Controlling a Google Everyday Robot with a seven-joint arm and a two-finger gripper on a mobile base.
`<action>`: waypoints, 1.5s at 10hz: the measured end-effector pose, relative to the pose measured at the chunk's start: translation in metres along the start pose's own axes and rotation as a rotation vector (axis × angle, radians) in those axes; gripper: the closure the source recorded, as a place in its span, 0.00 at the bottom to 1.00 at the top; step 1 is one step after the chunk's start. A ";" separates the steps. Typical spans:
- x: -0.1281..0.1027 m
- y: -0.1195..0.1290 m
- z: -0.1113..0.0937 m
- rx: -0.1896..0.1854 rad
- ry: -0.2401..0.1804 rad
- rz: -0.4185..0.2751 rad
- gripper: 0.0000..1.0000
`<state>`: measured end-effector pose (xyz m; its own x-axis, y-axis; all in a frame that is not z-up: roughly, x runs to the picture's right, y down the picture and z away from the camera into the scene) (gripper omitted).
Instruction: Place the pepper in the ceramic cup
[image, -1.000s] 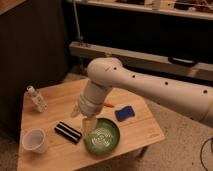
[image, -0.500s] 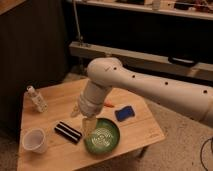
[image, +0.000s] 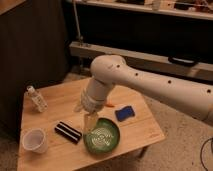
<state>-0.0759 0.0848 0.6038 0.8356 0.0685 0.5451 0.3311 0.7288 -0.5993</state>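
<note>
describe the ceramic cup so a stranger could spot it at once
On the wooden table, look to the near left corner, away from the gripper hanging by the green plate. The ceramic cup is the only plain white, open-topped round thing there.

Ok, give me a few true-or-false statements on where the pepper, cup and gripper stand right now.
The ceramic cup sits near the table's front-left corner in view. True.
The pepper is inside the cup. False: it lies on the table beside the blue sponge, partly behind the arm.
The gripper hangs over the cup. False: it is at the green plate's left rim.
A black striped block lies between cup and plate. True.
</note>
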 end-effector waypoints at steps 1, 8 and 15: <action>0.015 -0.016 -0.010 0.039 0.022 0.040 0.34; 0.099 -0.114 -0.079 0.458 0.290 0.360 0.34; 0.116 -0.140 -0.069 0.410 0.326 0.373 0.34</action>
<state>0.0050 -0.0560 0.7111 0.9739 0.2048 0.0984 -0.1485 0.9017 -0.4061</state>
